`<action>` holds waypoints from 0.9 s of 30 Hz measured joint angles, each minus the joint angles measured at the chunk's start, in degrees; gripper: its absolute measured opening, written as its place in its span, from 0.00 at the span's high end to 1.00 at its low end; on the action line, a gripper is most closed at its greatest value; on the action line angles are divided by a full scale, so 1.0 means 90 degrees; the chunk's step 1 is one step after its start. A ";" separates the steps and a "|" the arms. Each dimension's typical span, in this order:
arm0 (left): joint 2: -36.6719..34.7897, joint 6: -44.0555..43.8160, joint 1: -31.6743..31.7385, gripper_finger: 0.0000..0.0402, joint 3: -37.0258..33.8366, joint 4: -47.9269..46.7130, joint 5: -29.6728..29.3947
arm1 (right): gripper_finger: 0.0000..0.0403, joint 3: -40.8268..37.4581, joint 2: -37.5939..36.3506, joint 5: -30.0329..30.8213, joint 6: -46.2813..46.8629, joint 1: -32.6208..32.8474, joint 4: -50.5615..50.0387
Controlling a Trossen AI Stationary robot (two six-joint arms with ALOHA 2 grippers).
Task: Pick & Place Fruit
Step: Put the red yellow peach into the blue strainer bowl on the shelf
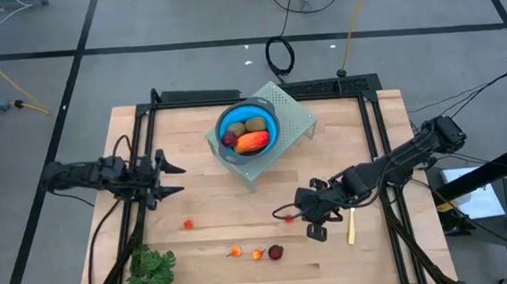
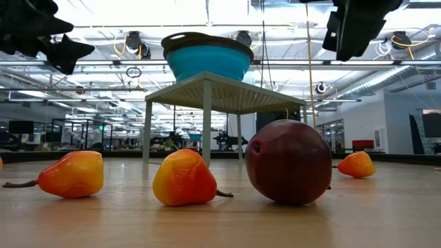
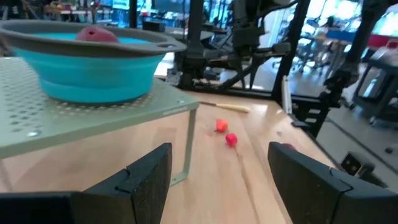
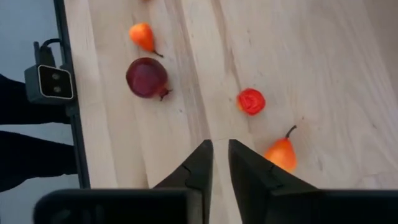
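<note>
No readable writing anywhere. Counter [image 1: 199, 253], one. Perforated stand [image 1: 292, 112], one, carrying one blue bowl [image 1: 225, 122]. In the bowl, fruit [image 1: 251, 142]: one long orange-red, two brown-green ovals, one dark red ball. Loose on the counter: one dark red ball [image 1: 275, 251], five small orange or red pieces (well apart). Left gripper [image 1: 174, 176] fingers wide open, empty; right gripper [image 1: 298, 212] fingers nearly closed, empty.
</note>
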 joint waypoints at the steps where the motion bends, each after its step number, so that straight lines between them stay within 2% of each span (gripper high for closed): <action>1: -0.0002 0.0000 0.0000 0.34 -0.0073 0.0130 0.0051 | 0.86 0.0000 -0.0001 -0.0005 0.0000 0.0001 -0.0006; 11: 0.0000 0.0049 0.0000 0.34 -0.0393 0.0463 0.0154 | 0.69 0.0000 -0.0001 -0.0019 0.0003 -0.0002 -0.0024; 17: -0.0002 0.0046 0.0000 0.34 -0.0481 0.0683 0.0154 | 0.59 -0.0002 -0.0001 -0.0012 0.0066 -0.0002 -0.0443; 27: -0.0002 0.0010 0.0000 0.34 -0.0484 0.0679 0.0154 | 0.52 -0.0415 -0.0006 -0.0002 0.0012 -0.0045 -0.0285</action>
